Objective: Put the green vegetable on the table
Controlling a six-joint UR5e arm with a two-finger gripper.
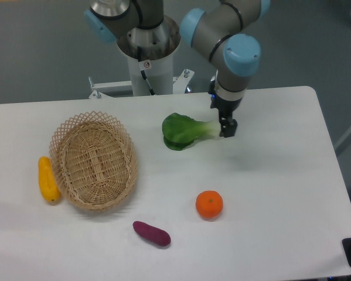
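Gripper (227, 129) grips green vegetable (184, 131) stem end, over table (269, 175).

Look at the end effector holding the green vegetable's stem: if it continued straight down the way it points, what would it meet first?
The end effector points down, gripping the pale stem of the green vegetable. Straight on, it would likely meet the white table directly beneath it; its height above the surface is unclear from this single view.

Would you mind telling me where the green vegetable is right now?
The green vegetable sits mid-table, right of the wicker basket and above the orange, with the hand at its pale stem end.
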